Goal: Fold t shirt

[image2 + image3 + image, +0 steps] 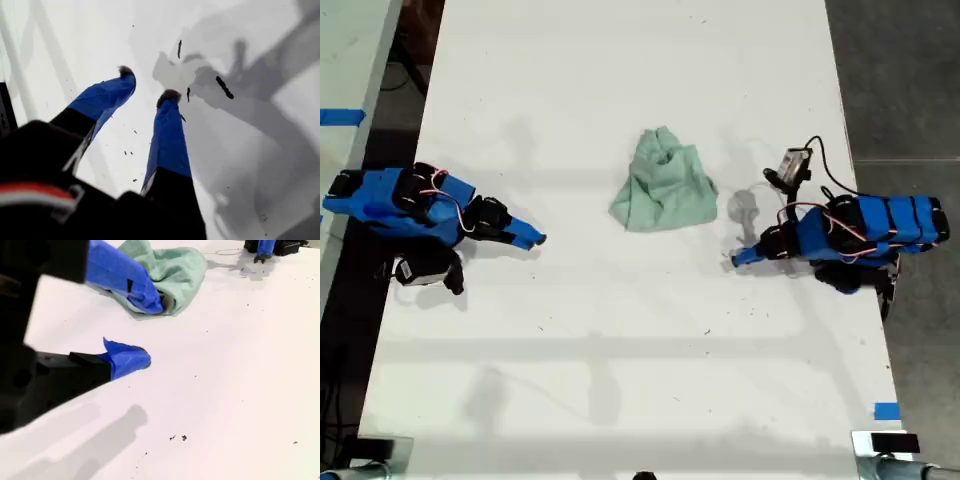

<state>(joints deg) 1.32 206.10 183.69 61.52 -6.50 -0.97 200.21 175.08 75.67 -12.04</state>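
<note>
T shirt (665, 185) bunched mid-table (620, 380), bare surface around, both end effectors spread, empty, well apart from cloth.

No text, label, brand, number or sign can be read anywhere in these views, neither on the arms nor near either gripper.

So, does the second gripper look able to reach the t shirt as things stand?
Probably yes. My second gripper points at the t shirt with fingers open, and only bare table lies between them. My first gripper sits beyond the shirt, apart from it.
</note>
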